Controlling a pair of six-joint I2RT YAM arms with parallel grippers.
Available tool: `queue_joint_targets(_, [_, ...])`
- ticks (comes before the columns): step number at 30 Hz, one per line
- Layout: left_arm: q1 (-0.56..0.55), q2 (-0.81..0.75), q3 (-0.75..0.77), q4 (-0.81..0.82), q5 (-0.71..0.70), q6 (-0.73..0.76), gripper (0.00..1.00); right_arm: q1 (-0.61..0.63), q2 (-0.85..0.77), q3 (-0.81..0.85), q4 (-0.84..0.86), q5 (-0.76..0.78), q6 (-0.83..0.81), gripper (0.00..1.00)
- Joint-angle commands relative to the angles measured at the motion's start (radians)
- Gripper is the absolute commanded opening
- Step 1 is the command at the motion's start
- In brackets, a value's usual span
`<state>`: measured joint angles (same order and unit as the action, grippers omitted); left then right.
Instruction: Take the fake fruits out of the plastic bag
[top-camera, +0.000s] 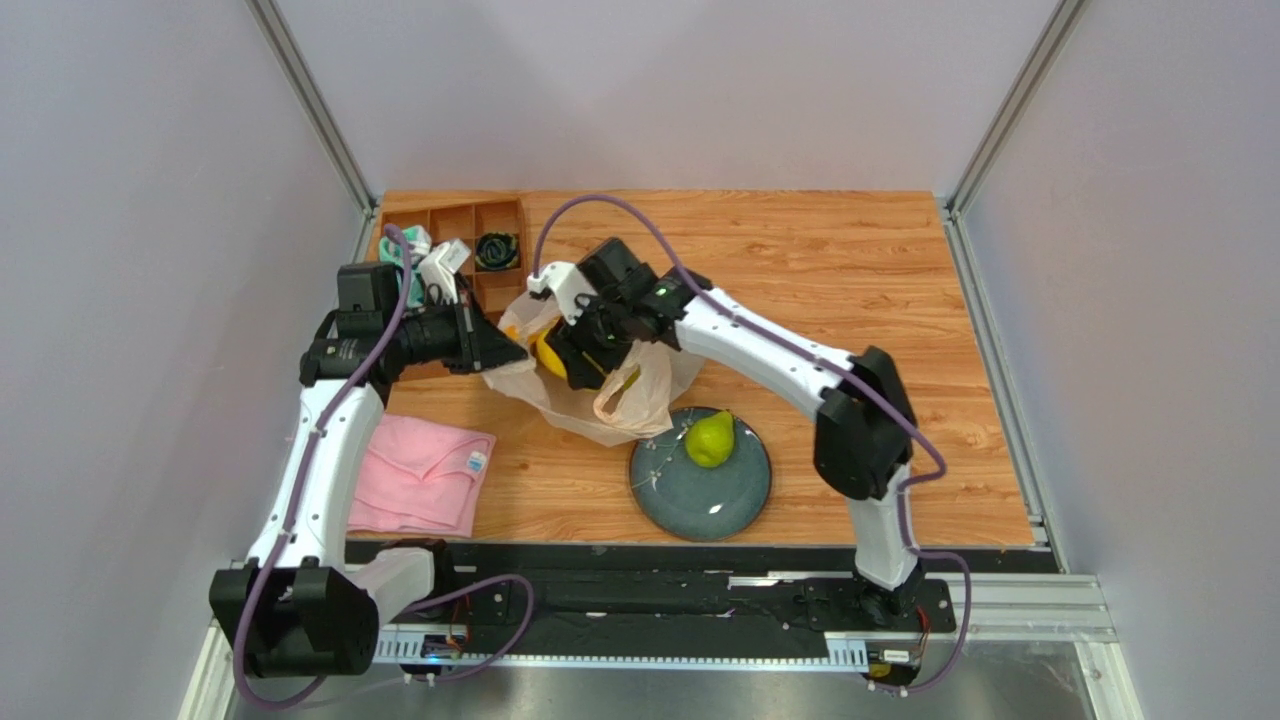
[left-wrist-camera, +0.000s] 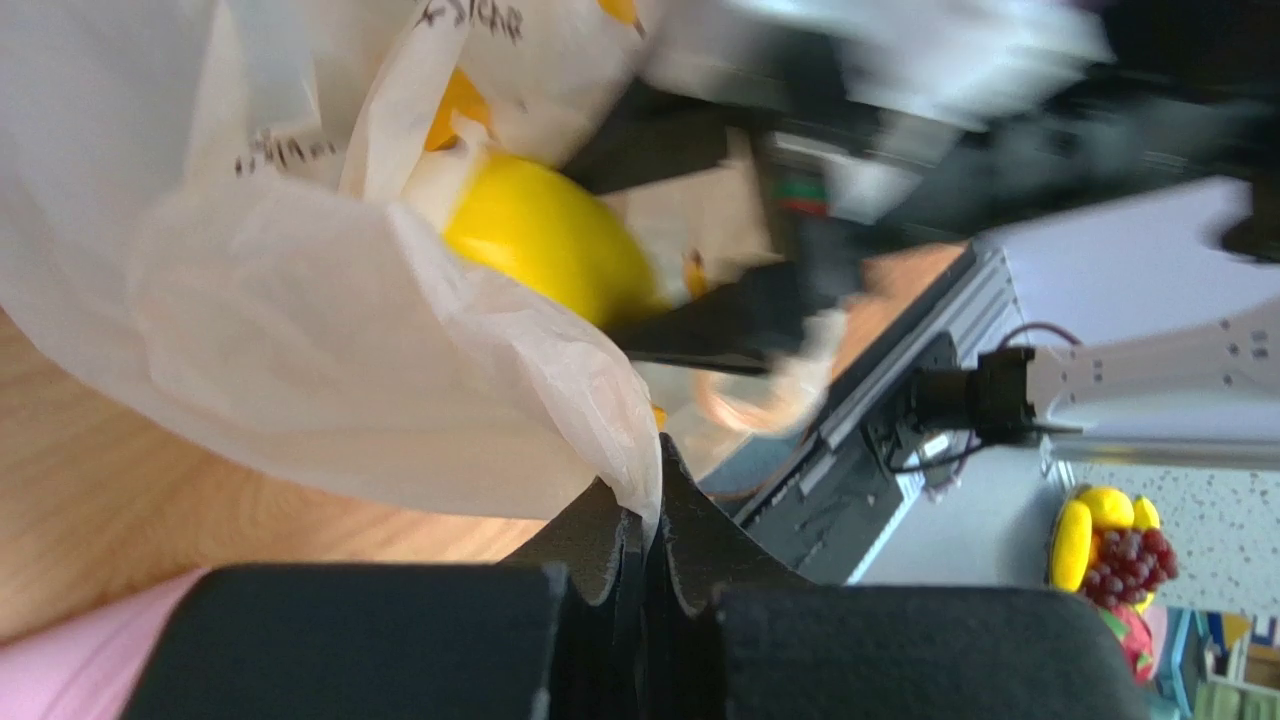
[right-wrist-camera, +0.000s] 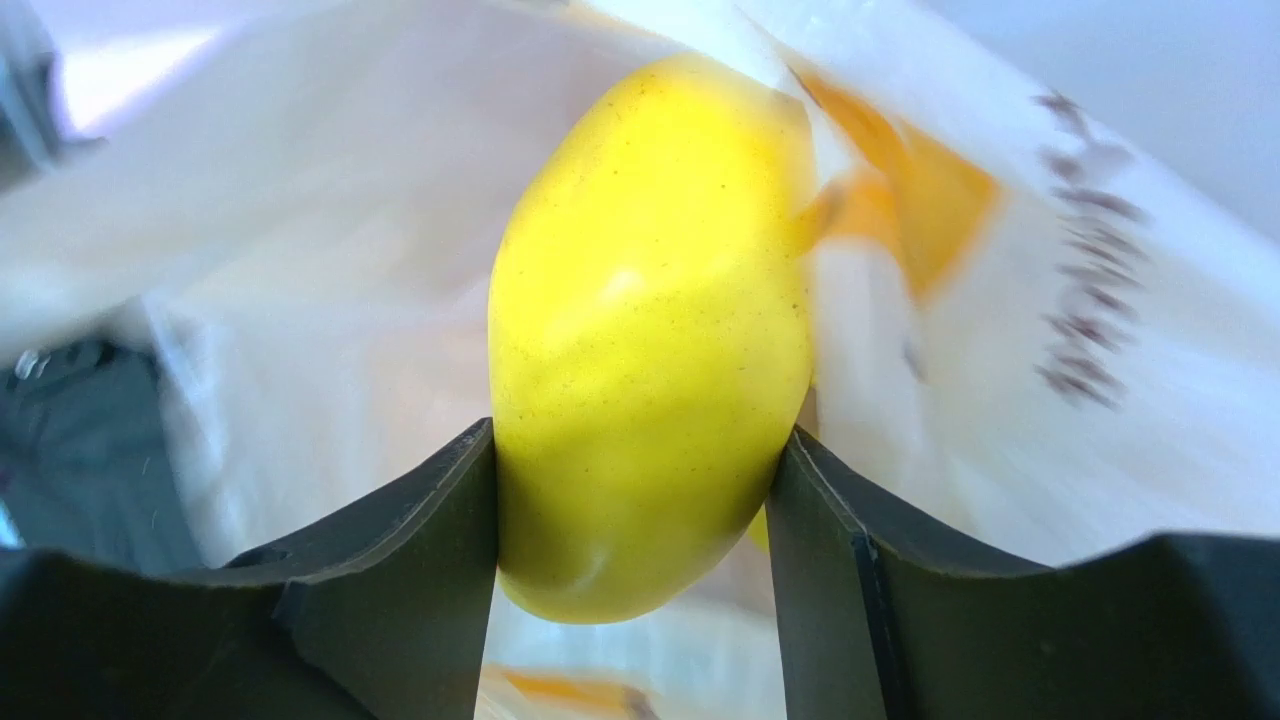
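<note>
Right at the mouth of the plastic bag (top-camera: 631, 393) sits the yellow mango (right-wrist-camera: 646, 345), and we see the right jaws clamped on it from both sides, their dark inner faces pressed flat against its glossy skin, parted just as far as the fruit is wide. In the right wrist view, crinkled translucent film with orange-yellow print wraps around and behind the mango, so the fruit is inside the opening and not clear of it. The left jaws are closed tight on the bag's edge; in the left wrist view we see a thin fold of the film pinched between them, with the bag billowing away from that point and the mango showing yellow past the fold. From above, the bag lies on the wooden counter (top-camera: 842, 270) left of centre, stretched between the two arms, the left arm (top-camera: 323, 450) reaching in from the left and the right arm (top-camera: 781, 360) bending over from the right. Just beside the bag's near edge stands a grey plate (top-camera: 676, 503), and on it the green pear (top-camera: 711, 438) lies with its narrow end pointing toward the far side of the counter. A folded pink cloth (top-camera: 421, 473) lies flat on the counter near the left arm, apart from the bag. At the far left corner a wooden divided tray (top-camera: 451, 222) holds a rolled black sock (top-camera: 498, 251) in one compartment.
</note>
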<state>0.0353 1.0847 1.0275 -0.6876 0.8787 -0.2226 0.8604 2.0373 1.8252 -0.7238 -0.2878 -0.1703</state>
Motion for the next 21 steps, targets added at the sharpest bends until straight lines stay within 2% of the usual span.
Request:
queue_joint_targets(1, [0.005, 0.070, 0.048, 0.164, -0.023, -0.099, 0.00, -0.011, -0.189, -0.039, -0.158, -0.060, -0.193, 0.36])
queue_joint_targets(7, [0.006, 0.139, 0.057, 0.246, -0.023, -0.162, 0.00, -0.024, -0.342, -0.106, -0.212, -0.168, -0.328, 0.37])
queue_joint_targets(10, [0.006, 0.152, 0.063, 0.261, -0.006, -0.176, 0.00, -0.023, -0.422, -0.116, -0.246, -0.130, -0.347, 0.35])
queue_joint_targets(12, [0.003, 0.155, 0.066, 0.261, 0.003, -0.179, 0.00, -0.035, -0.531, -0.165, -0.236, -0.025, -0.298, 0.35])
queue_joint_targets(17, [0.000, 0.149, 0.046, 0.270, 0.016, -0.195, 0.00, -0.233, -0.731, -0.320, -0.319, 0.137, -0.074, 0.34])
queue_joint_targets(18, [0.002, 0.144, 0.039, 0.273, 0.016, -0.202, 0.00, -0.307, -0.753, -0.399, -0.328, 0.142, -0.045, 0.34])
queue_joint_targets(21, [0.000, 0.124, 0.036, 0.281, 0.022, -0.221, 0.00, -0.424, -0.814, -0.536, -0.338, 0.121, 0.029, 0.35])
